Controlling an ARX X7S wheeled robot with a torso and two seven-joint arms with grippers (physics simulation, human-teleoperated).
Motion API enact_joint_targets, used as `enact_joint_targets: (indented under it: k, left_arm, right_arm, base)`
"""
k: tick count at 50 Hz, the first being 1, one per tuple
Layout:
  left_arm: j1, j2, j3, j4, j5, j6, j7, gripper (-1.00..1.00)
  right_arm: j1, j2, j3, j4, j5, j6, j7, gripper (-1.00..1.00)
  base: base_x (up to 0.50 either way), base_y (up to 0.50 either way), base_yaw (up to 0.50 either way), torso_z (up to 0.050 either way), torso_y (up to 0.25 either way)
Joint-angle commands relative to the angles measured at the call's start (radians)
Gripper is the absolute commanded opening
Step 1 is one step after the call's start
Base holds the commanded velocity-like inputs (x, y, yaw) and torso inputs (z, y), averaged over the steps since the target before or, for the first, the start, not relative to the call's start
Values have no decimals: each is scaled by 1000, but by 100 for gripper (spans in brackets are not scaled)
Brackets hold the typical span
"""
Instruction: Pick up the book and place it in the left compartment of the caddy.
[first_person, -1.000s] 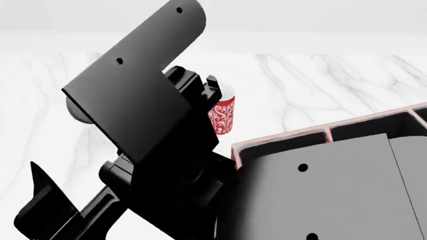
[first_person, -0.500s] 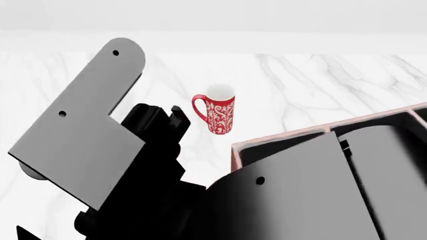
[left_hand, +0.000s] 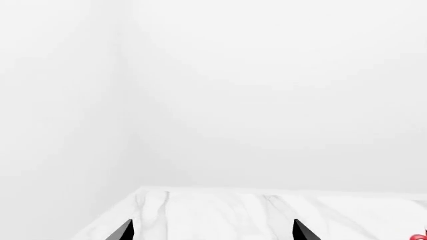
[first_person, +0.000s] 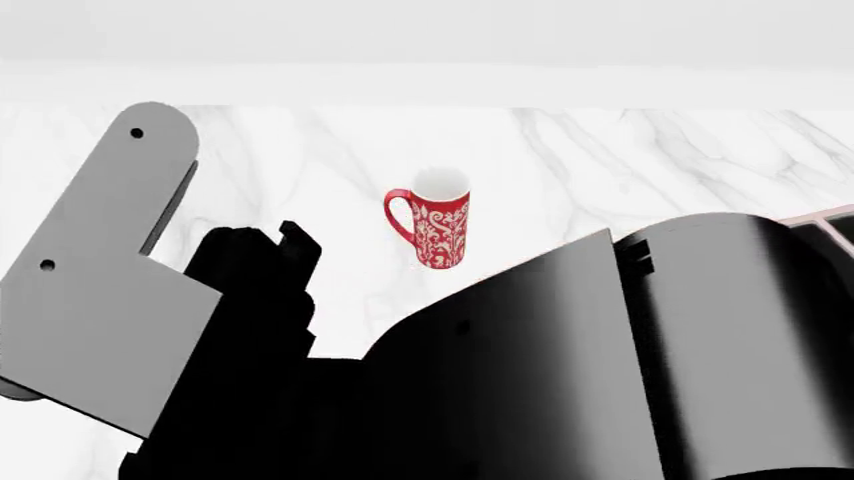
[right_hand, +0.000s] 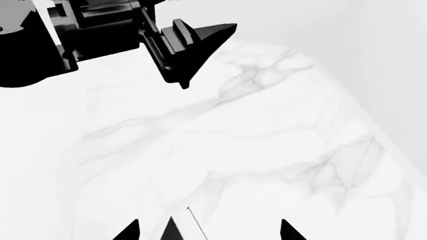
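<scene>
Head view: caddy mostly hidden — reddish-brown rim only.

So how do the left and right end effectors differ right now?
The left end effector aims out at the blank wall beyond the table's far edge; the right end effector looks down onto the marble table. The right wrist view also catches the left end effector; the left wrist view shows no other arm. Shared: both are open; a dark object's corner shows between the right one's fingertips, nothing between the left one's.
</scene>
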Motion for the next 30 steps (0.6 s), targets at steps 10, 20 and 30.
enact_joint_targets:
  k: [10,20,30]
  left_arm:
    - [8,-6,-5,0,1,5,-6,100]
    - [9,-11,-4,3,1,5,-11,100]
    - [10,-12,1,4,2,7,-14,100]
  right_arm:
    - [7,7,-44,41,-225,23,-279,100]
    - [-7,16,-97,85,-352,-5,-401,100]
    - [-11,51,-202,96,-556,-90,-590,100]
  base:
    - [0,0,0,0,0]
    - [0,0,0,0,0]
    - [0,0,0,0,0]
